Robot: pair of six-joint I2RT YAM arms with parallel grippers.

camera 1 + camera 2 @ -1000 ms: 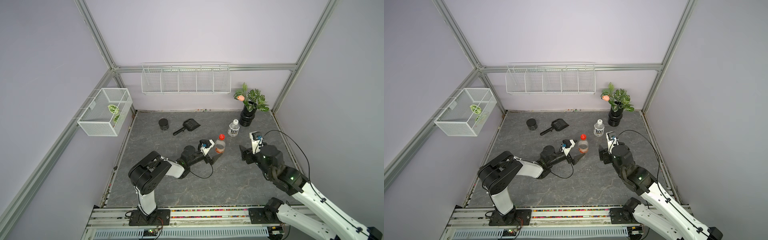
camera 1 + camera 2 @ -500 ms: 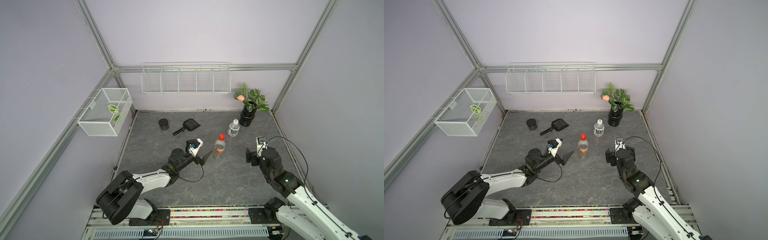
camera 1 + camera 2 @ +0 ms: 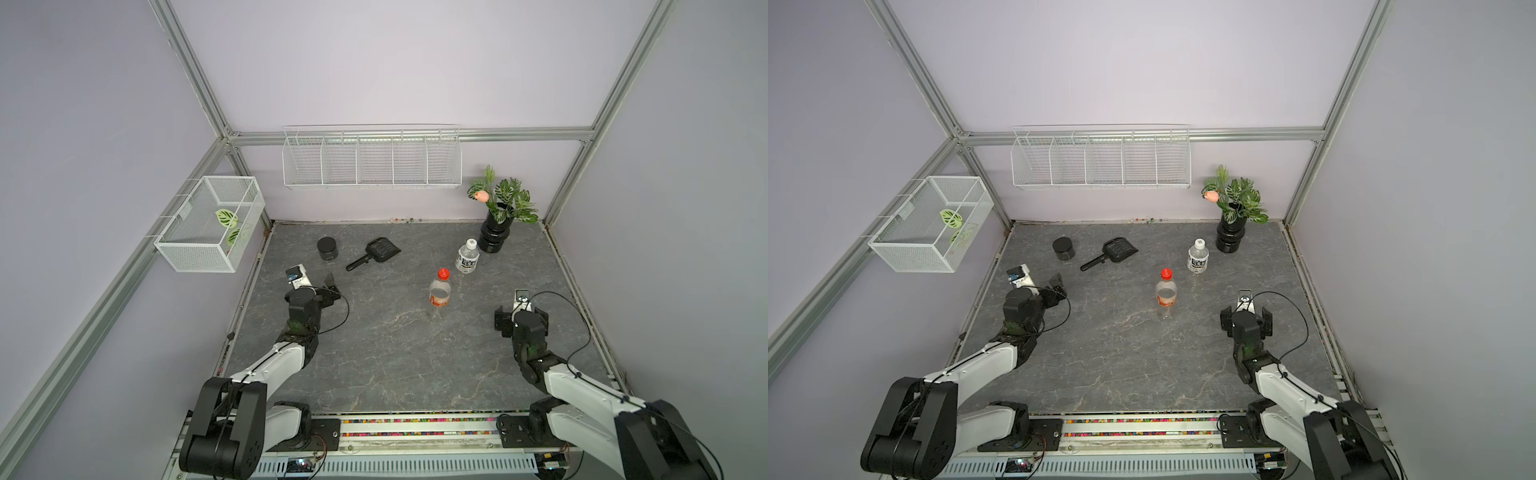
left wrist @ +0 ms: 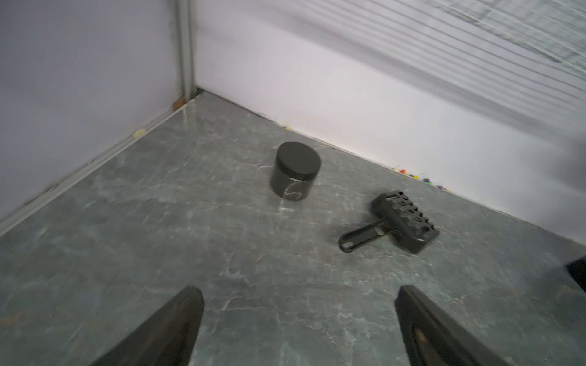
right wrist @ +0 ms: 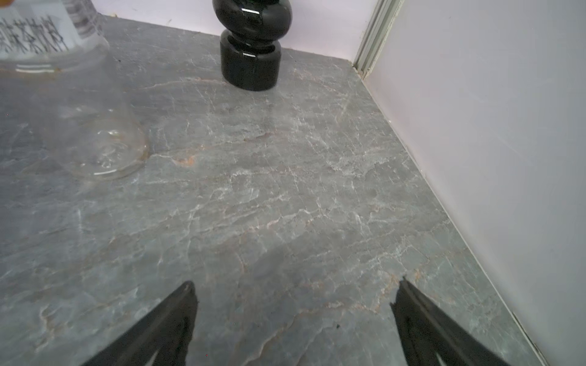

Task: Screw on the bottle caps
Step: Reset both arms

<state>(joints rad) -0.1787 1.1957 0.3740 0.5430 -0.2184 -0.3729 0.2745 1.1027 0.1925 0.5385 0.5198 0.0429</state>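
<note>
Currently seeing red cap (image 3: pixel 443 273) sitting on the tall slim bottle (image 3: pixel 439 293), upright mid-table. Also white cap (image 3: pixel 471 242) atop the shorter white-label bottle (image 3: pixel 467 261), just beside black vase (image 3: pixel 492 239) holding leafy stems and a pink bud. Left gripper (image 4: pixel 298 290) spread wide, holding nothing, pointed toward lidded black jar (image 4: pixel 295 176) and black scoop (image 4: pixel 399 223). Right gripper (image 5: pixel 295 283) likewise spread, gripping nothing, clear of both bottles. Two green leaves inside wire basket (image 3: pixel 195 253) on the left wall.
</note>
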